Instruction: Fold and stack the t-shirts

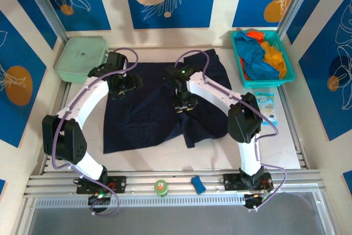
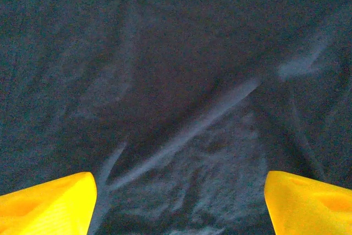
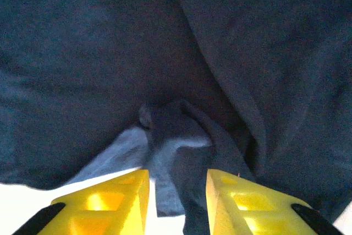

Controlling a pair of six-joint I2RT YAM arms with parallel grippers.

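A large dark navy t-shirt lies spread on the white table, its right side bunched into folds. My left gripper hovers over its upper left part, open, with flat cloth under the wide-set yellow fingers. My right gripper is at the shirt's middle. Its jaws stand a little apart above the navy cloth, with nothing between them. Bright blue, orange and red t-shirts lie crumpled in the teal basket.
A pale green lidded box sits at the back left. A printed packet lies right of the right arm. A green tape roll and a small blue object rest on the front rail.
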